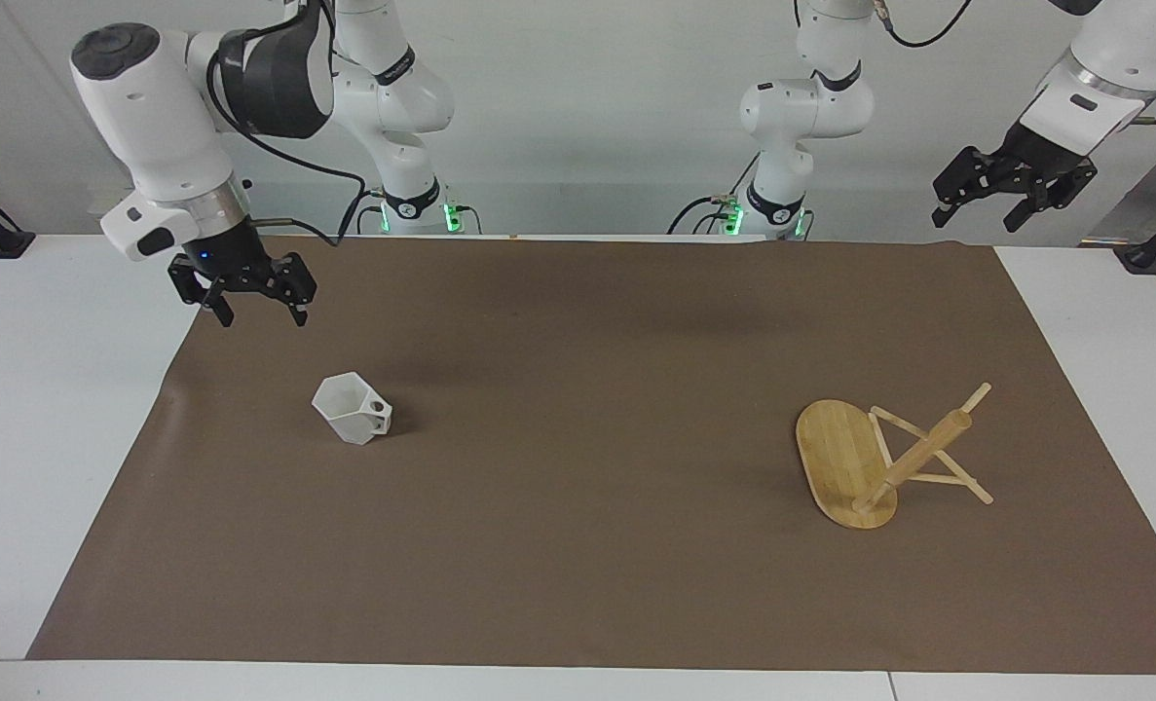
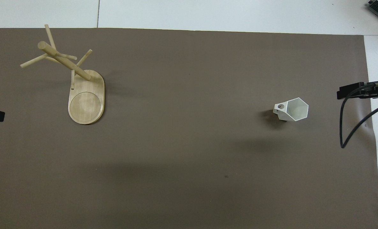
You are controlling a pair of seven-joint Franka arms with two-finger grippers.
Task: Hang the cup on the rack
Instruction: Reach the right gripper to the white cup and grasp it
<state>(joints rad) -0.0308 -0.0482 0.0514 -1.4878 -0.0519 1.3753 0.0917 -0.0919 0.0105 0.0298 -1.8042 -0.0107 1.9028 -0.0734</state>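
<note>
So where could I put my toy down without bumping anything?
The brown mat is bare between the cup and the rack, and along its edge farthest from the robots. Only the rack's pegs crowd their corner.

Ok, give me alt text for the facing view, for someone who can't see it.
A white cup sits on a brown mat toward the right arm's end; a bamboo rack stands toward the left arm's end. The right hand, open, hovers over the mat; the left hand, open, waits raised.
</note>
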